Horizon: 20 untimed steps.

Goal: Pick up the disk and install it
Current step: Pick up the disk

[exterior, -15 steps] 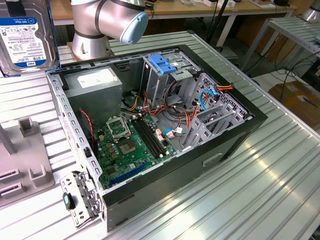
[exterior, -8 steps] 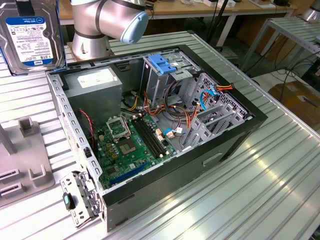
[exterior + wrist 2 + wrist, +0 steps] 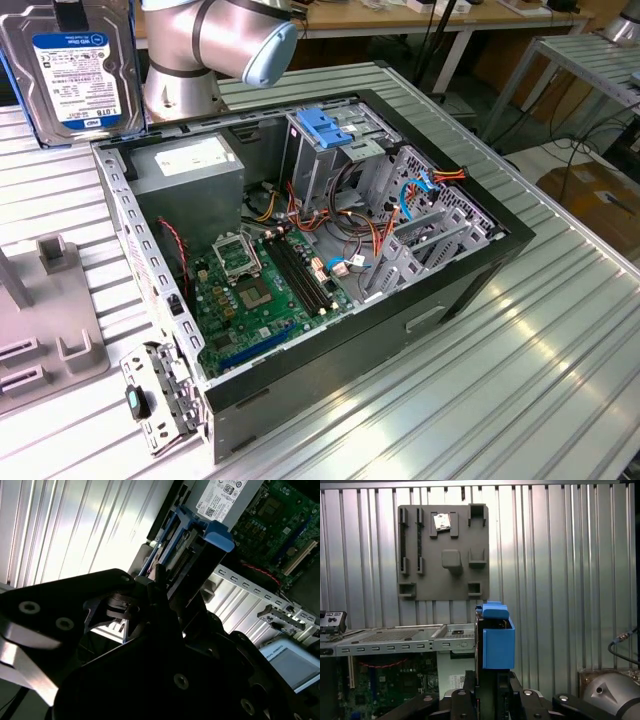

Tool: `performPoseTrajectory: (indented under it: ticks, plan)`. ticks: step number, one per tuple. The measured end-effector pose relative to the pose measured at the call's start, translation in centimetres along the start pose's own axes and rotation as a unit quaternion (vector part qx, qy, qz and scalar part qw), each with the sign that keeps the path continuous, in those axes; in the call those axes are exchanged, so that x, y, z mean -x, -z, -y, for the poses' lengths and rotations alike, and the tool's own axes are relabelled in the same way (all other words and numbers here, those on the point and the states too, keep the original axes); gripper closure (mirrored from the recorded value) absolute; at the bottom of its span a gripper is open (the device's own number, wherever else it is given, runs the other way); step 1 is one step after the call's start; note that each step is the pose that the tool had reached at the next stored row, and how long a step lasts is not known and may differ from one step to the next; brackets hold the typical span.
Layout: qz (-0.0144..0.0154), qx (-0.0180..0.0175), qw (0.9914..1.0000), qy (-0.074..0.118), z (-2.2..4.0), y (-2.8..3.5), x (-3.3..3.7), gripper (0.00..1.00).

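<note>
The disk (image 3: 76, 72), silver-grey with a blue-and-white label and blue side rails, hangs upright in the air at the exterior view's far left, above the ribbed table and beside the back corner of the open computer case (image 3: 480, 262). My gripper (image 3: 72, 12) is shut on its upper edge. In the first wrist view the disk (image 3: 497, 641) shows edge-on, its blue rail rising between the black fingers (image 3: 469, 686). In the second wrist view the disk (image 3: 201, 536) sticks out past the dark gripper body, over the case's edge.
Inside the case lie a grey power-supply box (image 3: 190, 165), a metal drive cage with a light-blue latch (image 3: 325, 125), a green motherboard (image 3: 262, 292) and loose cables. A grey fixture plate (image 3: 50, 315) sits at the exterior view's left. The arm's elbow (image 3: 222, 35) looms behind the case.
</note>
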State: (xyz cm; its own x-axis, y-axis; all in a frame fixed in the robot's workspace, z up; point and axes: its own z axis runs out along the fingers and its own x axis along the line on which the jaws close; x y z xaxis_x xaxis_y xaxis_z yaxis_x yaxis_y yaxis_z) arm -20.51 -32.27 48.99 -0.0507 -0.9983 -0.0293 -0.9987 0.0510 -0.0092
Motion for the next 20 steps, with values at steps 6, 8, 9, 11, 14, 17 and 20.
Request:
performPoseTrajectory:
  ticks: [6,8,9,11,14,17,20]
  plan:
    - [0.0000,0.0000,1.00000,0.000,1.33,-0.01,0.07,0.65]
    - [0.0000,0.0000,1.00000,0.000,1.91,-0.02,0.10,0.65]
    - [0.0000,0.0000,1.00000,0.000,2.18,-0.02,0.11,0.65]
    - [0.0000,0.0000,1.00000,0.000,2.54,-0.03,0.13,0.65]
    - [0.0000,0.0000,1.00000,0.000,3.19,-0.03,0.16,0.65]
    - [0.0000,0.0000,1.00000,0.000,3.73,-0.04,0.19,0.65]
    - [0.0000,0.0000,1.00000,0.000,4.38,-0.04,0.22,0.65]
